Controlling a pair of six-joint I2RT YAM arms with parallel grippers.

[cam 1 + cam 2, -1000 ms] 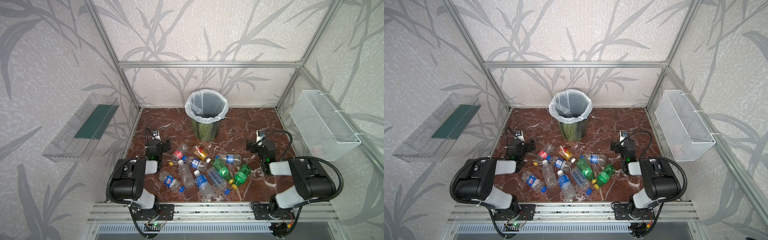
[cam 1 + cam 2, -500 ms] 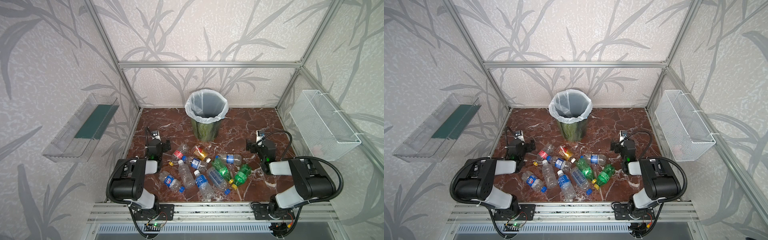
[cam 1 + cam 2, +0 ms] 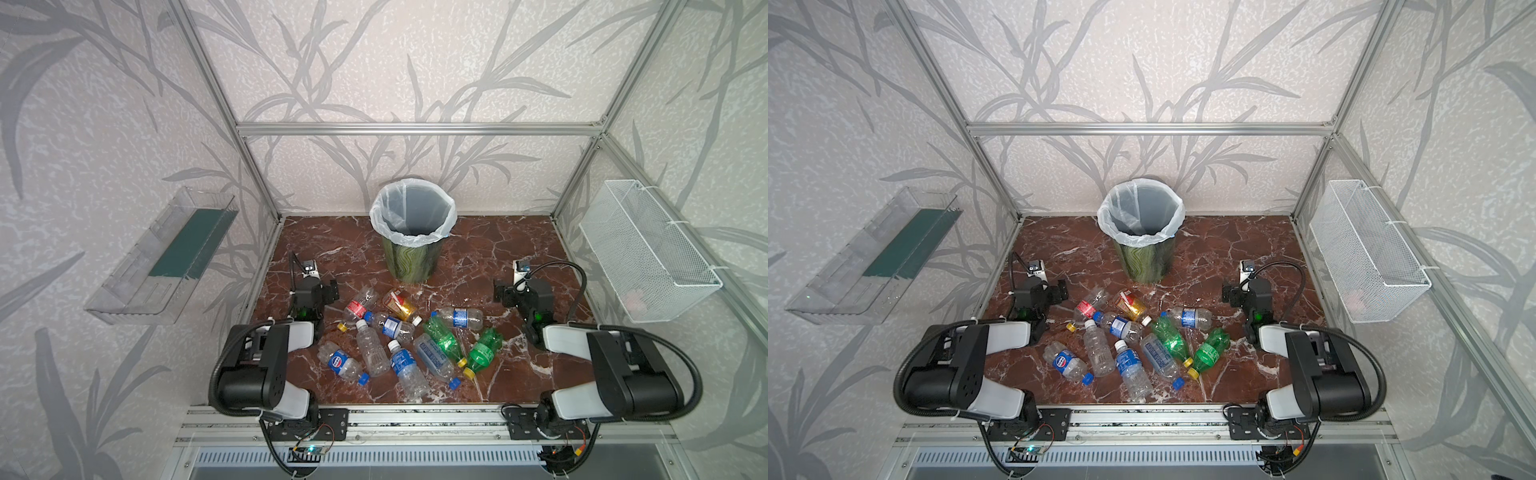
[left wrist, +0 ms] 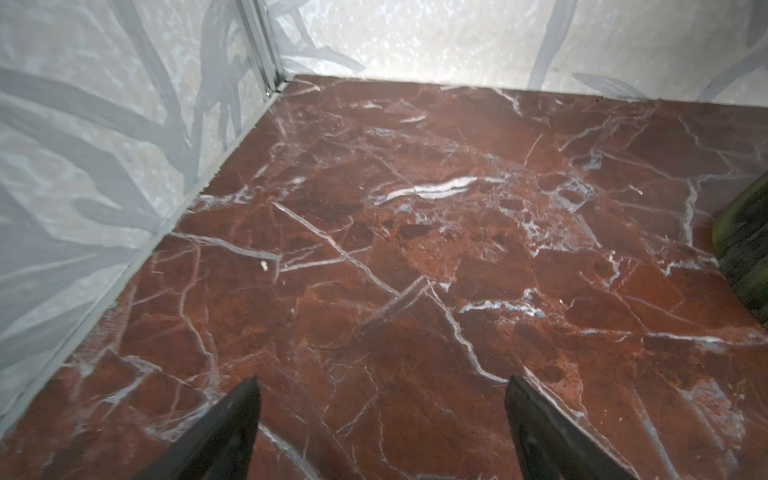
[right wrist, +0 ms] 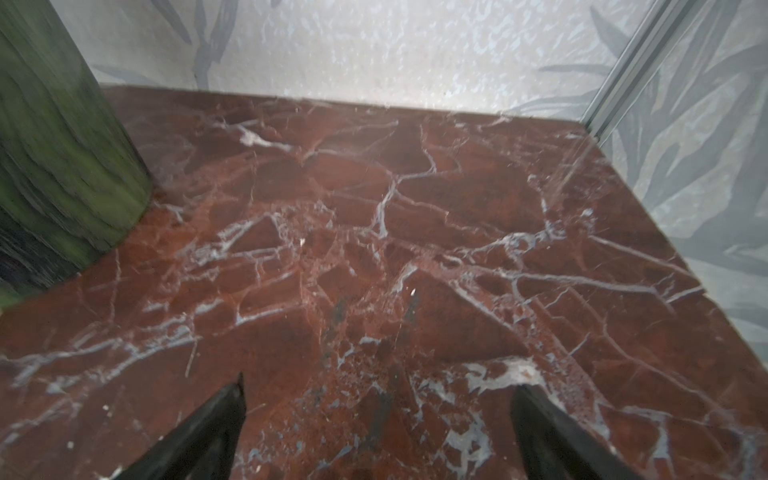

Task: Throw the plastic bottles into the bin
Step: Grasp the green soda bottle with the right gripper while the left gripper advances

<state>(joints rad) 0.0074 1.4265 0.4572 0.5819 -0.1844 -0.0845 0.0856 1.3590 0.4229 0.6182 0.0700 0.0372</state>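
Ten plastic bottles [image 3: 405,365] are lying on their sides in a loose heap on the red marble floor [image 3: 498,249]. The heap is sitting between my two arms, on the near side of the bin [image 3: 409,259].

The bin is standing upright near the back wall, apart from the heap's far edge. Its white bag liner [image 3: 415,240] is folding over the rim.

Heap notes:
- The red-labelled bottle [image 3: 356,306] and the amber bottle [image 3: 400,304] are lying side by side, nearest the bin.
- Two green bottles [image 3: 442,341] are lying at the heap's right, their yellow caps pointing toward the front rail.
- The rest are showing clear, most wearing blue labels and caps, several touching or overlapping.

I am holding my left claw [image 4: 382,382] left of the heap, jaws spread wide, with only bare floor showing between them. A sliver of the bin's green side is showing at the edge of that wrist view.

I am holding my right claw [image 5: 381,384] right of the heap, jaws likewise spread wide and gripping nothing. The bin's green wall is filling one side of that wrist view. Neither claw is touching a bottle.

A clear plastic tray [image 3: 162,257] is hanging on the left wall and a white wire-mesh basket [image 3: 648,253] on the right wall.
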